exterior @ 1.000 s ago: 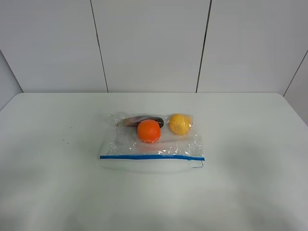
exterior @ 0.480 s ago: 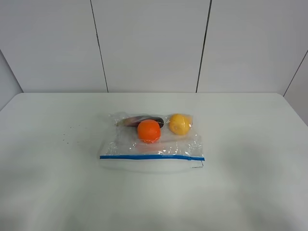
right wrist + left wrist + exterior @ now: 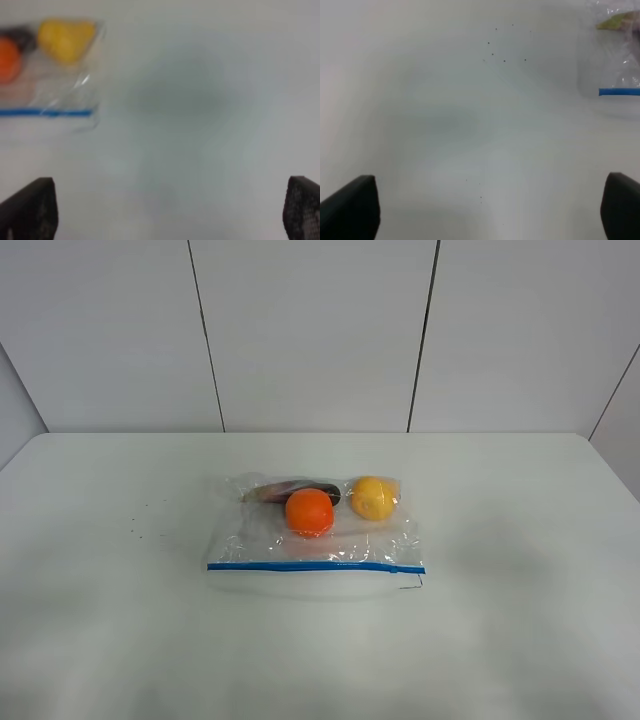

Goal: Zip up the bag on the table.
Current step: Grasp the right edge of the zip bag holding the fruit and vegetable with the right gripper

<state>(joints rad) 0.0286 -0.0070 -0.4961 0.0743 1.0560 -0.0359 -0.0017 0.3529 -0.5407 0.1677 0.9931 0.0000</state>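
Note:
The clear plastic bag point(image 3: 315, 540) lies mid-table on the white table point(image 3: 520, 540), its blue zip strip point(image 3: 315, 566) along the near edge. Inside show an orange ball point(image 3: 309, 511), a yellow fruit point(image 3: 372, 497) and a dark item point(image 3: 290, 488). No arm shows in the exterior high view. In the left wrist view the left gripper point(image 3: 485, 210) is open and empty above bare table, the bag's corner point(image 3: 615, 75) off to one side. In the right wrist view the right gripper point(image 3: 167, 210) is open and empty, the bag point(image 3: 47, 75) off to the other side.
Tiny dark specks point(image 3: 140, 530) dot the table left of the bag; they also show in the left wrist view point(image 3: 500, 50). A white panelled wall point(image 3: 310, 330) stands behind the table's far edge.

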